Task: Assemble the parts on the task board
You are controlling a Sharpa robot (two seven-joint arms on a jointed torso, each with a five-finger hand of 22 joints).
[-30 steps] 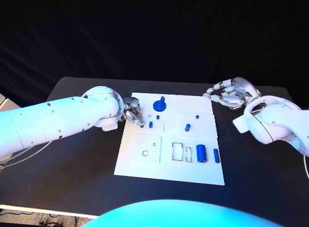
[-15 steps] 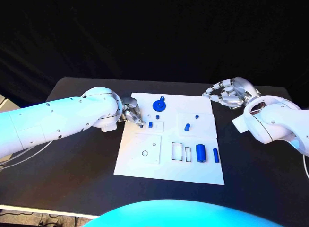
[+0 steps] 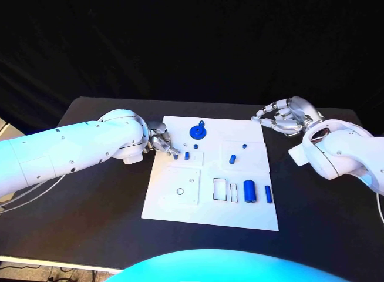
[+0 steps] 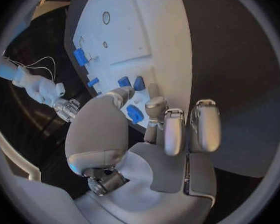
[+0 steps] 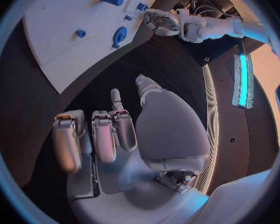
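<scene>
The white task board (image 3: 211,202) lies in the middle of the black table. My left hand (image 3: 162,141) hovers at the board's left edge, its fingertips right by small blue parts (image 3: 176,155) (image 3: 187,155). In the left wrist view another blue part (image 4: 135,113) shows between thumb and fingertip; I cannot tell whether it is pinched or lies on the board (image 4: 134,30). A blue gear-like part (image 3: 197,130) sits at the far end, a blue peg (image 3: 232,157) mid-board, and a blue cylinder (image 3: 249,190) near the right edge. My right hand (image 3: 281,117) hangs off the far right corner, holding nothing.
A thin blue piece (image 3: 268,192) lies beside the cylinder. Outlined slots (image 3: 220,187) and a small ring mark (image 3: 180,190) are on the near half of the board. Bare black table (image 3: 90,200) surrounds the board on all sides.
My left hand has stayed in place at the board's left edge. The right hand has stayed in place.
</scene>
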